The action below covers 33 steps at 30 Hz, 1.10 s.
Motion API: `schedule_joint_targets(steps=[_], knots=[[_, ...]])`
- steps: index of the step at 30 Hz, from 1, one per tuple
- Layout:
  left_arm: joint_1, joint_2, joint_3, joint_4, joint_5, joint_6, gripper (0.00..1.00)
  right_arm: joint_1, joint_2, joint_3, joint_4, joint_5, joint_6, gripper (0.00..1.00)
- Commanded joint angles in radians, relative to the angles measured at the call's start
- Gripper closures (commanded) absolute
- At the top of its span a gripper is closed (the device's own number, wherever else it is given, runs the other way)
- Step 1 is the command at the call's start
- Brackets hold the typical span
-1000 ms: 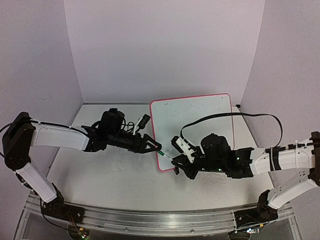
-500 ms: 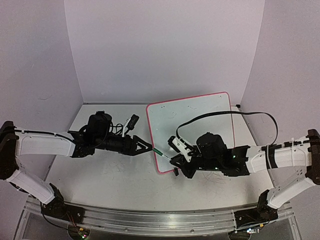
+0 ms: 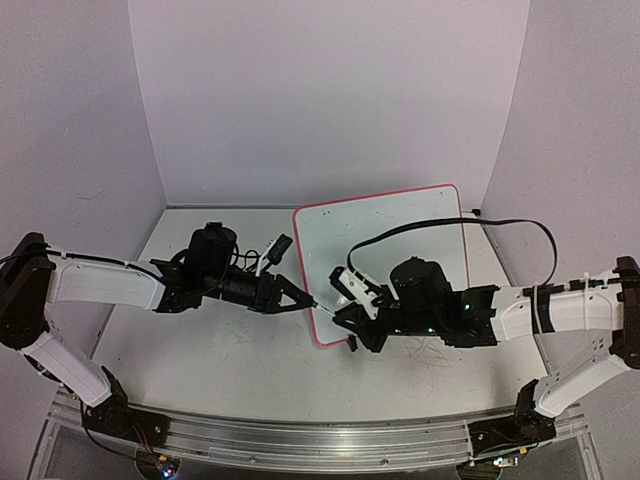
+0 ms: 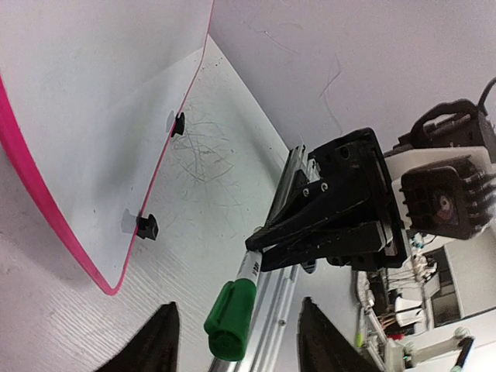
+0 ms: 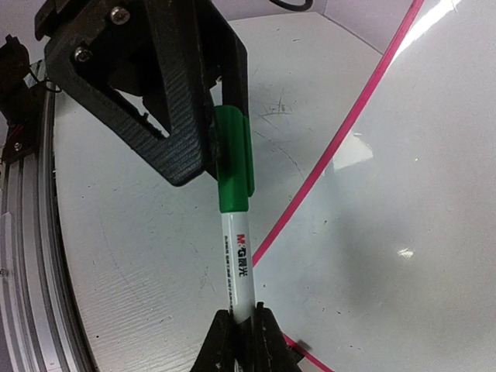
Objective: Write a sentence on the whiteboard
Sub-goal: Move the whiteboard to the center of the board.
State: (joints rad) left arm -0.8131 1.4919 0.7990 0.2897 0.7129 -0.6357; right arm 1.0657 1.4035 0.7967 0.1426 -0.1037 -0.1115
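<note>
Whiteboard (image 3: 340, 235): lies on the counter (image 3: 200, 340), centre right of the overhead view, pink frame turned slightly askew. Two black clip feet (image 4: 147, 226) show along its near edge.

Marker (image 3: 322, 308): suspended between the two arms at the board's lower left corner, above the counter.

Right gripper (image 3: 340, 316): closed tight on the marker's white barrel (image 5: 236, 263).

Left gripper (image 3: 298, 298): partly open, fingers (image 4: 159, 345) standing either side of the green cap (image 4: 230, 318) with a gap visible on each side. No grip observed.
</note>
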Motion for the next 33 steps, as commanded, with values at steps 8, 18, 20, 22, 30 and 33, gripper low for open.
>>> schedule_joint_targets(steps=[8,18,20,22,30,33], knots=[[0.005,-0.103,-0.084,0.053,-0.319,0.031,0.29,-0.076,-0.104,-0.076,0.006,0.187,0.165,1.00],[0.026,0.148,0.016,0.258,-0.179,0.134,0.27,-0.128,-0.361,-0.203,-0.014,0.244,0.233,1.00],[0.033,0.194,0.025,0.286,-0.171,0.145,0.32,-0.127,-0.387,-0.203,-0.020,0.237,0.232,1.00],[0.042,0.233,0.019,0.367,-0.149,0.143,0.36,-0.128,-0.403,-0.201,-0.021,0.228,0.226,1.00],[0.079,0.327,-0.056,0.674,-0.066,0.148,0.65,-0.127,-0.399,-0.183,-0.020,0.197,0.189,1.00],[0.093,0.356,-0.061,0.742,-0.025,0.145,0.72,-0.127,-0.383,-0.175,-0.020,0.193,0.180,1.00]])
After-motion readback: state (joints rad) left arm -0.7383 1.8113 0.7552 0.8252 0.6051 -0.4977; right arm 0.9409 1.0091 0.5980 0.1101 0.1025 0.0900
